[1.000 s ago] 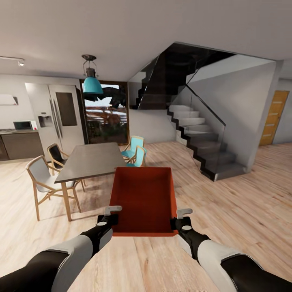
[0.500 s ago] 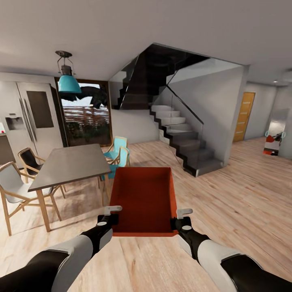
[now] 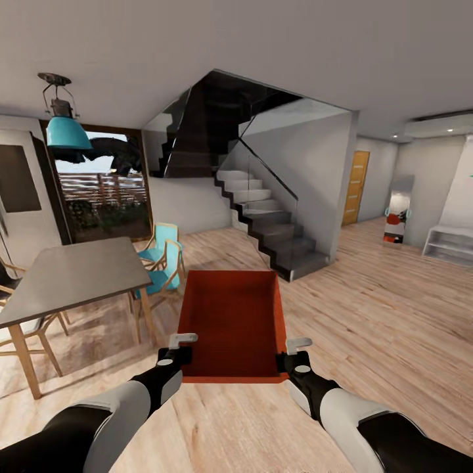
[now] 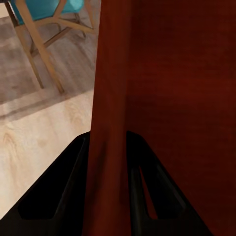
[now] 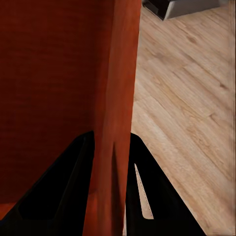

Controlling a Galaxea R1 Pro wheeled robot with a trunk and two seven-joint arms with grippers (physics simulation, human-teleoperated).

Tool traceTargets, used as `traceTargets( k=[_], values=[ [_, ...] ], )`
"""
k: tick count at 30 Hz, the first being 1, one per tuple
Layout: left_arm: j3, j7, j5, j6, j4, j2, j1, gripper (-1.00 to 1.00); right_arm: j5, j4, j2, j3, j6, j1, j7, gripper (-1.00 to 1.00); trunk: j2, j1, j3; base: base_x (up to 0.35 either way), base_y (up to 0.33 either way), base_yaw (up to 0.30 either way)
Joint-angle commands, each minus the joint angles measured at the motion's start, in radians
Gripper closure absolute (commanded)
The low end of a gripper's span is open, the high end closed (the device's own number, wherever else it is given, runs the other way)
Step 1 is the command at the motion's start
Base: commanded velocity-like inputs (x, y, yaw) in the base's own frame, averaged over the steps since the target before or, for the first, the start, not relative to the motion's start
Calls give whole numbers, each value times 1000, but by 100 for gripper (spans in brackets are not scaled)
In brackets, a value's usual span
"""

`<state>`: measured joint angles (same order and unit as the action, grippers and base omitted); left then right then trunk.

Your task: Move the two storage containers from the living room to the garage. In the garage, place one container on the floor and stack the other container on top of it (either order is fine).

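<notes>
Room: open space with a pale wood-plank floor [image 3: 394, 315], white walls and a plain ceiling.
Staircase: dark steps [image 3: 276, 230] with a glass side panel climb toward the left beyond the bin; a honey-brown door [image 3: 355, 187] stands past it on the right.
Dining table: grey top on wooden legs [image 3: 66, 276] at the left, with a teal chair [image 3: 161, 259] tucked near its far corner and a teal pendant lamp [image 3: 64, 131] hanging above.
White shelf: low unit [image 3: 450, 244] against the far right wall.
Storage container: one orange-red open-top bin [image 3: 233, 322] held level in front of the robot, between the two arms and above the plank floor. Its inside shows a bare textured bottom; nothing lies in it.
Left gripper: [image 3: 176, 351] clamped on the bin's left wall near the closest corner; in the left wrist view the dark fingers [image 4: 73, 187] sit one on each side of the thin red wall [image 4: 110, 123], closed down to its thickness.
Right gripper: [image 3: 295, 355] pinches the right wall the same way; in the right wrist view one finger [image 5: 69, 187] lies inside the bin, the other outside, over the planks.
</notes>
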<state>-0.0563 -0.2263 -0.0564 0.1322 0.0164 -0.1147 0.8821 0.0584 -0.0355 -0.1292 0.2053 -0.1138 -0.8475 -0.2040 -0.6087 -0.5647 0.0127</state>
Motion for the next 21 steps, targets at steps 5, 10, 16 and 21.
traceTargets(
  k=[5, 10, 16, 21],
  values=[
    [24, -16, -2, 17, 2, -3, 2, 100, 26, 6, -4, -7, -6, -1, -8, 100, -1, 0, 1, 0, 0, -289],
    [24, -16, -2, 17, 2, -3, 2, 100, 26, 6, -4, -7, -6, -1, -8, 100, -1, 0, 1, 0, 0, -289],
    [24, -16, -2, 17, 2, -3, 2, 100, 26, 6, -4, -7, -6, -1, -8, 100, -1, 0, 1, 0, 0, -289],
    [24, -16, -2, 17, 2, -3, 2, 100, 26, 6, -4, -7, -6, -1, -8, 100, -1, 0, 1, 0, 0, -288]
  ],
)
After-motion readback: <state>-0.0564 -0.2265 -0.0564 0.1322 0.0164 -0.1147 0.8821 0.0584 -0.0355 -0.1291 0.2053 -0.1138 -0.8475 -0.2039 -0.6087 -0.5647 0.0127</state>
